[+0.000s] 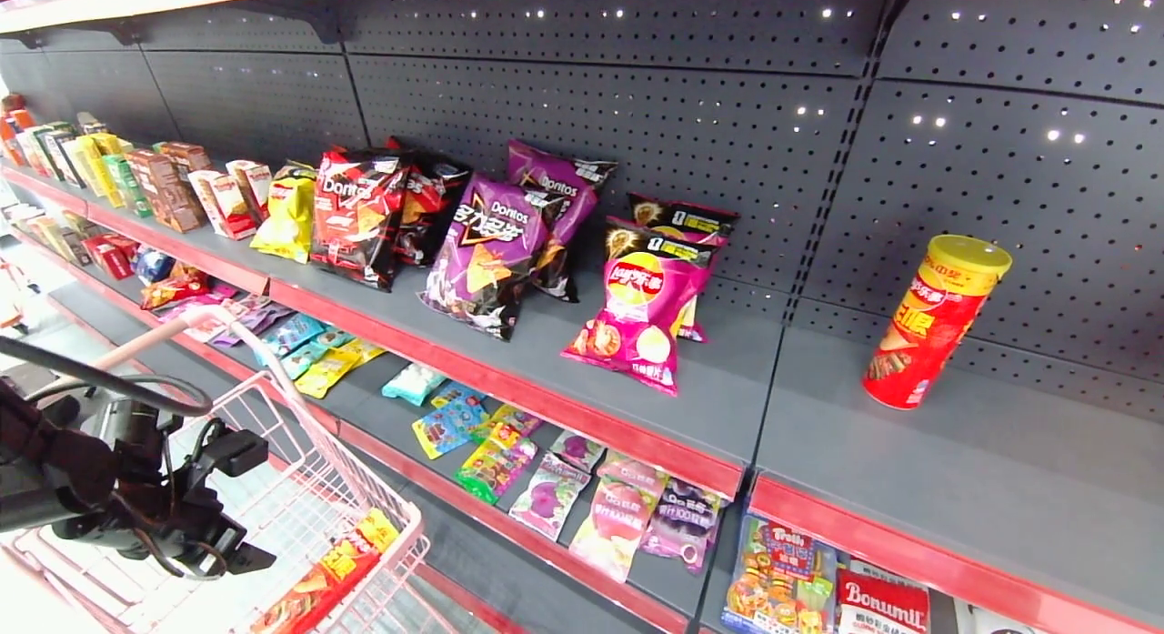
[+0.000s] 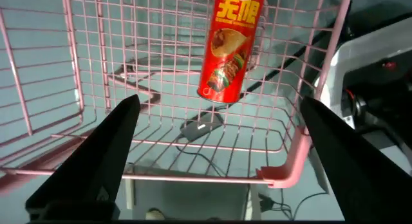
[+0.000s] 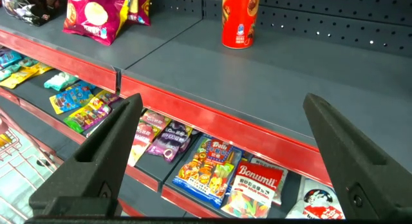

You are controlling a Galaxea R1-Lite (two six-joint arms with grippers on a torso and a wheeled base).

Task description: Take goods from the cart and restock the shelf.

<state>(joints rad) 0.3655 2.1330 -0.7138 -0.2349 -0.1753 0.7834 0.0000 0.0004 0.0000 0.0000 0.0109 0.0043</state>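
At the lower left stands a pink wire cart [image 1: 411, 523]. A red chip can [image 1: 327, 566] with yellow markings lies on its side on the cart's wire floor. The left gripper [image 2: 219, 103] hangs above the cart and over this can. Its jaws are spread wide and hold nothing.

Behind the cart runs a dark grey shelf [image 1: 727, 388] with a red front edge and a perforated back panel. Along it, from the left, stands a row of small boxes [image 1: 164, 188]. Next comes a yellow snack bag [image 1: 289, 217], then black-and-red tortilla chip bags [image 1: 359, 216] leaning back. Purple tortilla chip bags [image 1: 496, 247] follow, then pink crisp bags [image 1: 637, 311], the front one leaning back.

In the next bay to the right, a second red chip can with a yellow lid [image 1: 932, 325] stands upright near the back panel. It is well apart from the bags.

A lower shelf [image 1: 391, 407] carries flat packets of sweets [image 1: 546, 493] laid side by side.

The right gripper [image 3: 222, 100] hovers in front of the right-hand bay, near the red front edge. Its jaws are released and wide apart, with nothing between them.
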